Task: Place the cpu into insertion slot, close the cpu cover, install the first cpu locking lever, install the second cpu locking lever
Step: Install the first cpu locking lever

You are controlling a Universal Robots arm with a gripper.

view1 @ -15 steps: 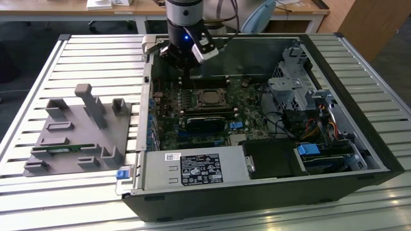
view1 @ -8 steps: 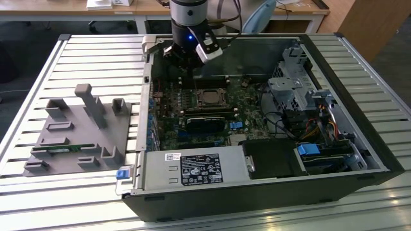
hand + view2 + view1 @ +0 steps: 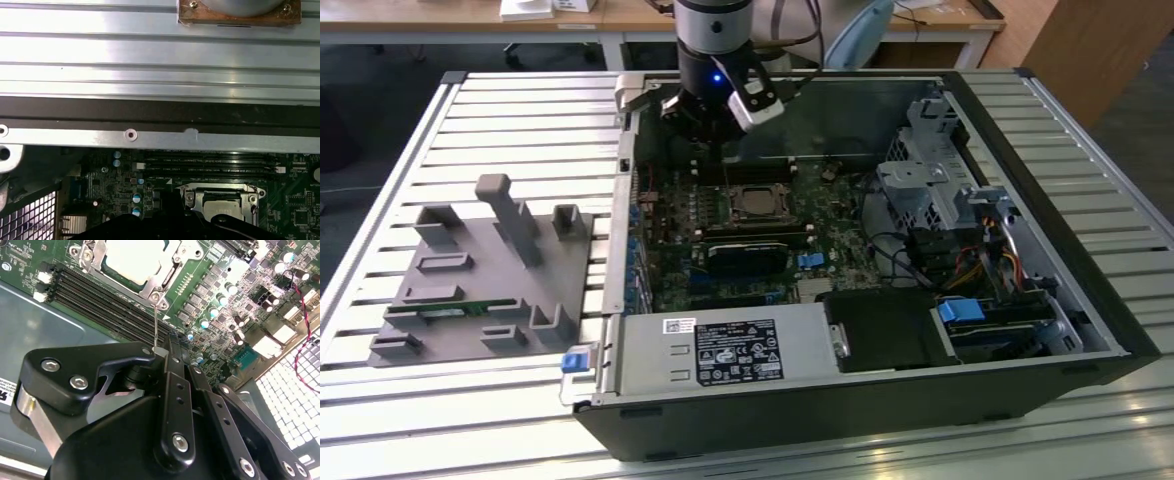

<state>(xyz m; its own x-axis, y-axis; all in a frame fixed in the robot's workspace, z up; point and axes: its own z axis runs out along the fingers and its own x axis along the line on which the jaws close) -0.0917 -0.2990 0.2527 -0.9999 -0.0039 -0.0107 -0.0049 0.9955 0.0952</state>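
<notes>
Cpu (image 3: 131, 259), a small flat grey-topped square chip, light, stiff, fragile and best held by its edges, lies in the silver-rimmed insertion slot (image 3: 89, 260) under the thin silver cpu cover (image 3: 150, 287) on the green circuit board (image 3: 220, 270), beside which the black gripper (image 3: 159, 351) is closed tight on a thin springy wire locking lever (image 3: 156, 325).

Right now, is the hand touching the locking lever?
Touching: in the second wrist view the locking lever ends pinched in the hand.

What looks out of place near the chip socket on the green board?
A thin wire lever stands upright from the corner of the socket cover, not lying flat beside it. Its top end reaches the hand. Nothing looks damaged.
</notes>
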